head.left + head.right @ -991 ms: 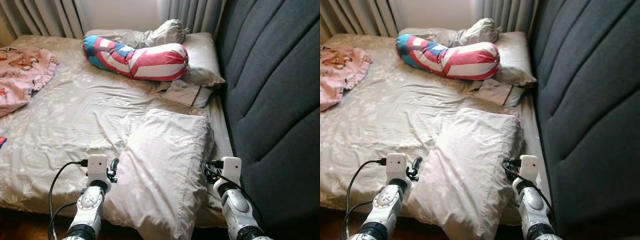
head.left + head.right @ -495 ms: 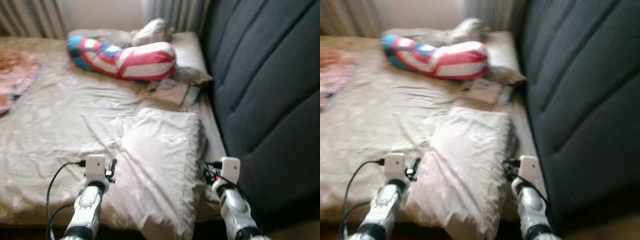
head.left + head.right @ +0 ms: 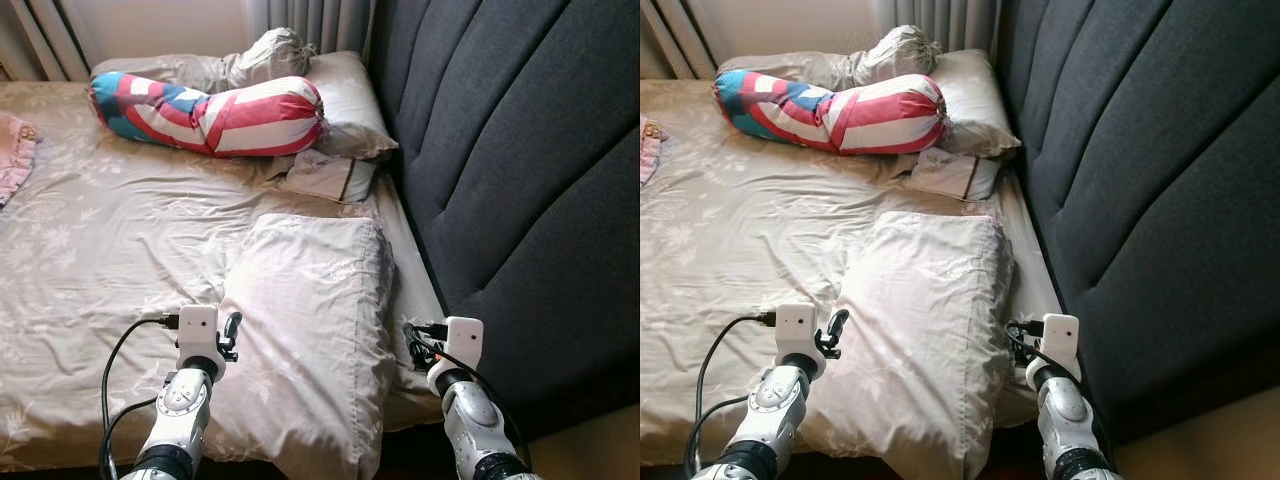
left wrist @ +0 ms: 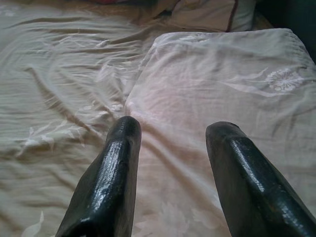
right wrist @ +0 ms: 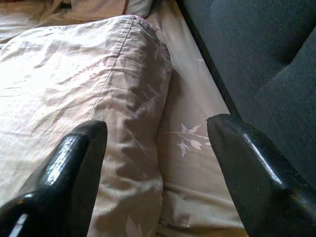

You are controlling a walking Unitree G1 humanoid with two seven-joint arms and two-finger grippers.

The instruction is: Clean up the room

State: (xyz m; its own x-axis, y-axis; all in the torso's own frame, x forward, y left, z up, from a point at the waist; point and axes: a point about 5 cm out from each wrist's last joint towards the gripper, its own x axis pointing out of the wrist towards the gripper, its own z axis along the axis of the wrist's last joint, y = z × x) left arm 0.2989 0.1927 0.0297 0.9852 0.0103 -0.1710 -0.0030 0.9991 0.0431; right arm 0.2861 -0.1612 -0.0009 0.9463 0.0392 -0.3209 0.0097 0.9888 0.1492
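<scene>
On the bed (image 3: 90, 260) lies a big pale pillow (image 3: 310, 330) with faint flower prints. Its long side runs from the near edge of the bed up toward the far pillows, leaning a little to the right as it goes. The near end hangs a bit over the bed's edge, and the far end points at a small folded cloth (image 3: 330, 176).

Going from left to right: a bit of pink cloth (image 3: 12, 150) sits at the far left edge of the bed. Next comes the wrinkled tan sheet. The left gripper (image 4: 170, 140) is held low at the left side of the big pillow, with its two black fingers (image 4: 116, 168) spread apart, holding nothing. They point up along the pillow, one finger over the sheet and one over the pillow.

Farther back lies a long roll pillow (image 3: 210, 112) with red, white and blue stripes. It lies sideways across the bed. Behind it is a bunched grey cloth (image 3: 262, 55), and beside it a flat pale pillow (image 3: 340, 100) against the headboard.

The right gripper (image 5: 158, 148) is at the right side of the big pillow, near the strip of sheet between pillow and headboard. Its fingers (image 5: 74, 163) are wide apart too, with nothing between them. One finger is over the pillow's edge.

At the far right stands the tall dark grey padded headboard (image 3: 520, 180).
</scene>
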